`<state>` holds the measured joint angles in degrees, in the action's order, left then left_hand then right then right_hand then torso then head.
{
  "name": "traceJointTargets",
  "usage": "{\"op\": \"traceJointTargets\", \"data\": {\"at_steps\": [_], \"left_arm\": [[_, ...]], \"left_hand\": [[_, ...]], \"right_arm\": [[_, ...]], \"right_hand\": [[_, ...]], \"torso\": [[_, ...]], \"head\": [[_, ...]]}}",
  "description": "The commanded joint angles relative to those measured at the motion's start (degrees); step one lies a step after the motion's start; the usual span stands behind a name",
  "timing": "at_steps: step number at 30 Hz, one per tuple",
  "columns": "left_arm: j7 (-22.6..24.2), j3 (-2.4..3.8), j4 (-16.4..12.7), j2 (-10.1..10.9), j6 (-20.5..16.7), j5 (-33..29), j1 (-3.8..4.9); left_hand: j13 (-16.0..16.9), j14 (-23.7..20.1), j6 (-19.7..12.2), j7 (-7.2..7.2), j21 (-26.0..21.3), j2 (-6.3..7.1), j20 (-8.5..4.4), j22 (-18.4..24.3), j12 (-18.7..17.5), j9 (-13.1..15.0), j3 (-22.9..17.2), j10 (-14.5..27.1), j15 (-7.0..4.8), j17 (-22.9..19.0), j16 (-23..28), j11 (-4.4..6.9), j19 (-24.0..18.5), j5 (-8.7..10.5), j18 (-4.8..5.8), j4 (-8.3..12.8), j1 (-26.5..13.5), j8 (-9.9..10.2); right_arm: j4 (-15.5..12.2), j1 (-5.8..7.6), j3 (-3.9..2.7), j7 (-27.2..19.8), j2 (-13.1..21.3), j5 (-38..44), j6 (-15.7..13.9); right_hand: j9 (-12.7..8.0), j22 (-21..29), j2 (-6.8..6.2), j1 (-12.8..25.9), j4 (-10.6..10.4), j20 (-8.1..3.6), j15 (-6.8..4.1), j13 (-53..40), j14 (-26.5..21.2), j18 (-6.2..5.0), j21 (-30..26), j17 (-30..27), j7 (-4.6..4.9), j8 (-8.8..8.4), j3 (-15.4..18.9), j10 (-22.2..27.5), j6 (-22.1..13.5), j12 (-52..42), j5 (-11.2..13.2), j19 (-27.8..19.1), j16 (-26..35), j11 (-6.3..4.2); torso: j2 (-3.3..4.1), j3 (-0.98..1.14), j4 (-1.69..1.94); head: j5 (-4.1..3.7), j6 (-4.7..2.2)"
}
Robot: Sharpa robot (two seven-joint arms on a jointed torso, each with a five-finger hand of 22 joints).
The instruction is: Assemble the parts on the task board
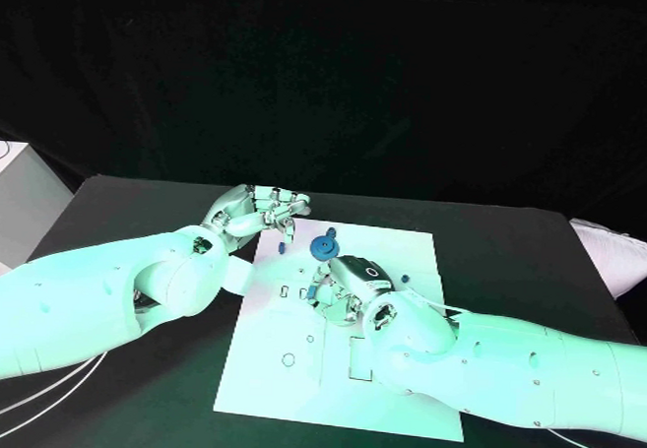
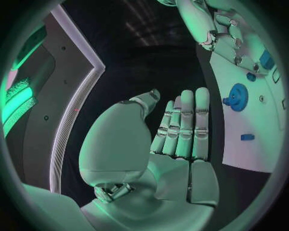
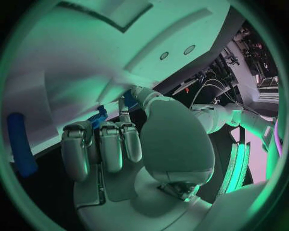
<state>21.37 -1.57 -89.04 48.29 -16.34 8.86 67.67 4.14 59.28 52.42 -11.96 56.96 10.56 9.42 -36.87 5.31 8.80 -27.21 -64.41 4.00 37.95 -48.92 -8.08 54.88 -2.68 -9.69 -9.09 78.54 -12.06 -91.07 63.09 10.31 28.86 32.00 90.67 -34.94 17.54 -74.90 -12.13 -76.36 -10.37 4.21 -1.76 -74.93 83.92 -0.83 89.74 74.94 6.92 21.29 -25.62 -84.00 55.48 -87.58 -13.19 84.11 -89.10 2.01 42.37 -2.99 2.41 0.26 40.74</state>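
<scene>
The right hand (image 1: 353,282) lies low over the middle of the board (image 1: 390,364). Its fingers (image 3: 111,147) are curled in, and a small blue part (image 3: 98,118) shows between the fingertips and the board; I cannot tell for sure if the hand really pinches it. The left hand (image 1: 260,210) is at the far left corner of the board, beside its edge. Its fingers (image 2: 183,127) are straight, side by side, and it holds nothing. A blue gear (image 1: 325,248) sits on the board between the two hands, near the far edge. A small blue piece (image 2: 247,137) lies on the board near the gear. The board rests on the table (image 1: 522,251).
</scene>
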Motion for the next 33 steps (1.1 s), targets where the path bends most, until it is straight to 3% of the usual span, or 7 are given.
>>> {"op": "traceJointTargets", "data": {"at_steps": [1,19,22,24,33], "left_arm": [[0.1,0.03,-0.1,0.0,1.2,-0.5,0.09],[0.0,0.0,0.1,0.0,1.6,-0.5,0.09],[-0.1,0.0,0.2,0.0,1.7,-0.5,0.09],[-0.1,-0.01,0.2,-0.1,1.8,-0.5,0.09],[-0.2,-0.05,0.4,-0.2,1.9,-0.5,0.08]], "left_hand": [[0.0,-0.2,-0.1,0.02,0.3,0.12,-0.09,-0.1,0.2,0.1,-0.3,0.1,-0.13,0.0,-0.4,0.1,-0.4,-0.16,-0.89,-0.1,-0.6,0.1],[0.0,-0.3,-0.2,0.06,0.3,0.2,-0.08,-0.1,0.2,0.1,-0.4,0.2,-0.12,-0.1,-0.4,0.1,-0.4,-0.17,-0.89,0.0,-0.6,0.1],[0.0,-0.3,-0.2,0.06,0.3,0.23,-0.08,-0.1,0.2,0.1,-0.4,0.3,-0.12,-0.1,-0.5,0.09,-0.4,-0.16,-0.89,0.0,-0.6,0.1],[0.0,-0.3,-0.3,0.06,0.3,0.22,-0.08,-0.1,0.2,0.1,-0.4,0.3,-0.12,-0.1,-0.5,0.09,-0.4,-0.16,-0.89,0.0,-0.6,0.1],[0.0,-0.3,-0.3,0.06,0.3,0.22,-0.08,-0.1,0.2,0.1,-0.4,0.3,-0.12,-0.1,-0.5,0.09,-0.4,-0.16,-0.89,0.0,-0.6,0.1]], "right_arm": [[0.0,-0.25,0.18,0.2,0.1,0.3,1.9],[-0.1,-0.26,0.18,-0.4,0.1,-0.3,1.7],[-0.2,-0.26,0.18,-0.4,0.2,-0.4,1.6],[-0.2,-0.26,0.18,-0.4,0.2,-0.4,1.5],[-0.3,-0.26,0.18,-0.5,0.4,-0.4,0.3]], "right_hand": [[-0.3,-15.1,-0.31,0.2,0.1,-0.04,-0.01,-12.3,5.4,0.83,0.3,12.2,0.0,-0.45,0.0,-3.2,-0.5,0.5,0.2,5.9,0.1,0.3],[-1.7,-15.1,-1.75,1.6,-0.5,0.94,1.09,-9.3,5.3,0.83,0.3,11.6,1.4,-2.25,0.9,-0.1,-3.6,3.7,3.0,5.9,0.4,1.57],[-2.0,-15.1,-2.13,1.9,-0.9,1.23,1.33,-8.4,5.2,0.83,0.3,11.4,1.6,-2.58,2.2,0.9,-4.2,4.6,5.2,5.9,0.5,1.8],[-2.3,-15.1,-2.05,2.1,-1.8,1.39,1.42,-7.9,5.2,0.83,0.3,11.3,1.62,-2.63,4.1,1.3,-4.5,5.1,8.5,5.9,0.5,1.86],[-2.6,-15.1,-1.84,1.6,-2.9,1.45,1.5,-7.0,5.1,0.83,0.3,11.0,1.74,-2.78,6.5,2.2,-5.1,5.9,9.4,5.9,0.7,1.96]], "torso": [[0.02,-0.02,0.04],[0.03,0.06,0.01],[0.06,0.06,0.01],[0.07,0.06,0.02],[0.06,0.09,0.01]], "head": [[-0.06,0.11],[-0.02,0.15],[-0.05,0.25],[-0.07,0.27],[-0.36,0.42]]}}
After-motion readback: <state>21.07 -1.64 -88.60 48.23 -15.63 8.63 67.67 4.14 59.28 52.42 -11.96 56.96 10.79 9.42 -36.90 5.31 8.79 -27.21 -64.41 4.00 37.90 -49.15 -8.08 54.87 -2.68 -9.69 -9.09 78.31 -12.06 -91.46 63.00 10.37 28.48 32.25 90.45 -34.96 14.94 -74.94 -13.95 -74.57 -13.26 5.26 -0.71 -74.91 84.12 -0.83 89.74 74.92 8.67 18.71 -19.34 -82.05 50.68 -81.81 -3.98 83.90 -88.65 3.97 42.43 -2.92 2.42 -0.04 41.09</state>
